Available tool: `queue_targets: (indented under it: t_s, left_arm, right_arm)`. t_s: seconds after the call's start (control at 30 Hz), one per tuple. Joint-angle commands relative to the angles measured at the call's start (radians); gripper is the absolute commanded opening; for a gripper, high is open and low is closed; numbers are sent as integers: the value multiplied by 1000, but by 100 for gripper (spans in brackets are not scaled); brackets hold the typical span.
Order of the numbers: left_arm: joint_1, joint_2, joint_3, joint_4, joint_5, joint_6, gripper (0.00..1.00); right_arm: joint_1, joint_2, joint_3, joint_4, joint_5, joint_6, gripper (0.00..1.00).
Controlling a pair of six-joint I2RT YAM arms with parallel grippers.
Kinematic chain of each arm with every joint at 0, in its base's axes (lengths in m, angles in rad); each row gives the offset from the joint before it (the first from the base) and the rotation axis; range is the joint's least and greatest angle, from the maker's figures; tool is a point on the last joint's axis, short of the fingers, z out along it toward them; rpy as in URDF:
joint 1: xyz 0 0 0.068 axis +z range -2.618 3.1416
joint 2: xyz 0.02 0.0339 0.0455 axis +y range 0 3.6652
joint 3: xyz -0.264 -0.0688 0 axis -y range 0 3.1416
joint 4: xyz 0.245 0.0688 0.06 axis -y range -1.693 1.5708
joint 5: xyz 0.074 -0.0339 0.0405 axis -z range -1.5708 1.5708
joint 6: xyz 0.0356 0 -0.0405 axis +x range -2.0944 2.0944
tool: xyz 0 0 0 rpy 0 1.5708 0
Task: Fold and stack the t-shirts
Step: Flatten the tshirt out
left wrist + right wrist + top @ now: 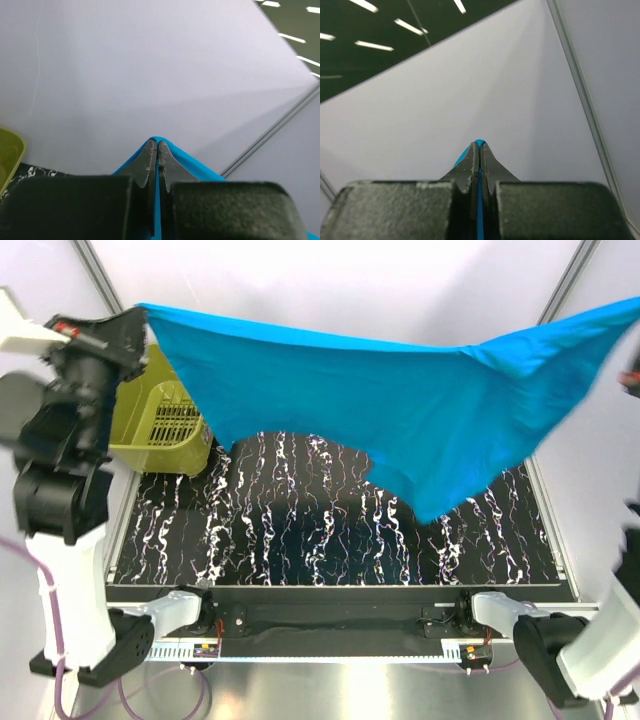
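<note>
The turquoise-blue t-shirt (pixel 400 410) hangs spread in the air across the whole top external view, high above the table. My left gripper (pixel 135 320) is shut on its upper left corner; in the left wrist view the gripper (pixel 158 145) pinches blue cloth (pixel 200 170) between its fingers. My right gripper is out of the top view past the right edge, where the shirt's other corner (pixel 625 315) runs off. In the right wrist view the gripper (pixel 480 146) is shut on a thin blue fold. The black t-shirt is not in view.
An olive-green plastic basket (pixel 165 425) stands at the table's back left, just under the left arm. The table top (pixel 300 530) is black with white streaks. White walls and metal frame posts (pixel 100 275) enclose the back and sides.
</note>
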State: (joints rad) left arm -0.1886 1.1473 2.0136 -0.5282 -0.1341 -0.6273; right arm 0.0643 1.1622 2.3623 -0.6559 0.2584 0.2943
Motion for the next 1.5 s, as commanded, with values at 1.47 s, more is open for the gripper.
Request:
queue_targets:
  t_s: [1.47]
  left_arm:
    - [38, 672, -722, 691, -289, 225, 0]
  right_arm:
    - [-6, 591, -927, 828, -317, 11, 0]
